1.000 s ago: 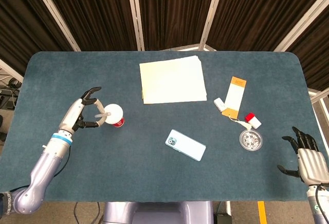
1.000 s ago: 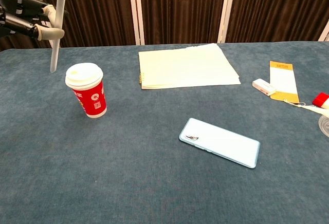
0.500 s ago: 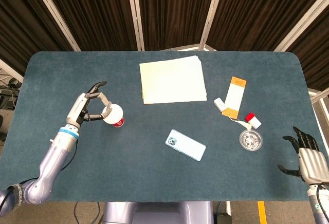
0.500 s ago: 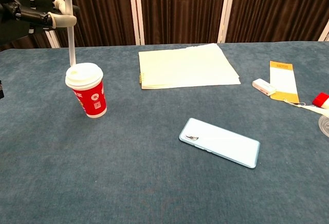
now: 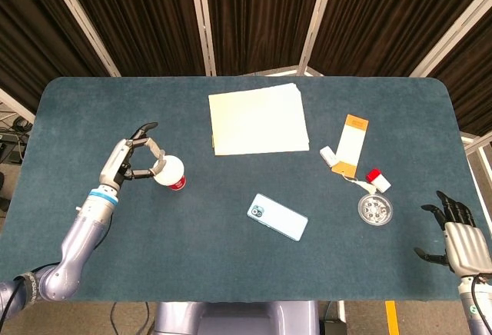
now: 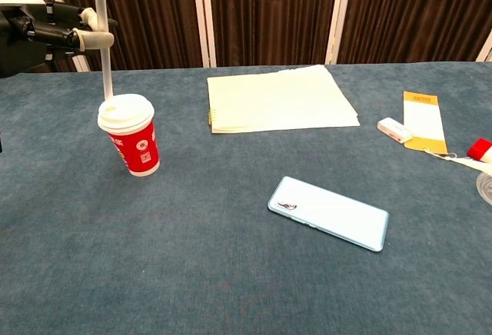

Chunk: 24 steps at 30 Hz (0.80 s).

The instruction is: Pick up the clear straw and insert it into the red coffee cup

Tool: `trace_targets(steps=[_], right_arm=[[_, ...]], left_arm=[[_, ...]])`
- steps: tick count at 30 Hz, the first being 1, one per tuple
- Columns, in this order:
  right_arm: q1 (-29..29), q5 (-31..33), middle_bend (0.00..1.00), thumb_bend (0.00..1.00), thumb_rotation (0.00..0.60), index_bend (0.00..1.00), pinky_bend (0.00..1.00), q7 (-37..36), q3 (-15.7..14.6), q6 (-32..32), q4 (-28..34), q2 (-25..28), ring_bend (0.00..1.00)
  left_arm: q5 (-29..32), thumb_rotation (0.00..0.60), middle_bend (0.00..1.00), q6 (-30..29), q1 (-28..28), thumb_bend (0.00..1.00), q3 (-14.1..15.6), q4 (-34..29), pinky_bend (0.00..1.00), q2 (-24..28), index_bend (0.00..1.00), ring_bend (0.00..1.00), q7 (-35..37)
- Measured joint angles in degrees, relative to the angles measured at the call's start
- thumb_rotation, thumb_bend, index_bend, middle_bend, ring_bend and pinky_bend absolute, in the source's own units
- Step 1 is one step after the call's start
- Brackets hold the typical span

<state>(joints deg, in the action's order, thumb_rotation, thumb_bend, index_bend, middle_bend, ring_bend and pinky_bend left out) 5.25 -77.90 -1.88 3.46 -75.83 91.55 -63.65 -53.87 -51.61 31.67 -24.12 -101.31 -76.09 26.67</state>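
The red coffee cup [image 6: 132, 142] with a white lid [image 5: 170, 170] stands upright at the left of the table. My left hand [image 6: 60, 31] pinches the clear straw [image 6: 103, 46] just left of and above the cup. The straw is upright, and its lower end sits at the lid's left rim. In the head view my left hand [image 5: 131, 156] is just left of the cup. My right hand [image 5: 460, 234] hangs off the table's right front corner, fingers spread, holding nothing.
A cream notebook [image 6: 278, 97] lies at the back centre. A light blue phone [image 6: 328, 212] lies in the middle front. At the right sit an orange-and-white card [image 6: 423, 120], a small white box [image 6: 394, 129], a red-capped item [image 5: 374, 176] and a round clear dish [image 5: 375, 210].
My left hand carried the straw rightward to the cup and turned it from tilted to upright, then lowered it slightly so its tip meets the lid's edge. The right hand stayed still.
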Motion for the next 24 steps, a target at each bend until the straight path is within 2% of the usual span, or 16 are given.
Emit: trace_targets(steps=[24], right_arm=[[0.02,0.2,0.0,0.12,0.6,0.21,0.0,-0.11,-0.18,0.49,0.03,-0.09,0.0]], left_arm=[[0.08,0.6,0.07,1.27,0.05,0.36,1.41,2.93,0.0,-0.75,0.6,0.0,1.77]])
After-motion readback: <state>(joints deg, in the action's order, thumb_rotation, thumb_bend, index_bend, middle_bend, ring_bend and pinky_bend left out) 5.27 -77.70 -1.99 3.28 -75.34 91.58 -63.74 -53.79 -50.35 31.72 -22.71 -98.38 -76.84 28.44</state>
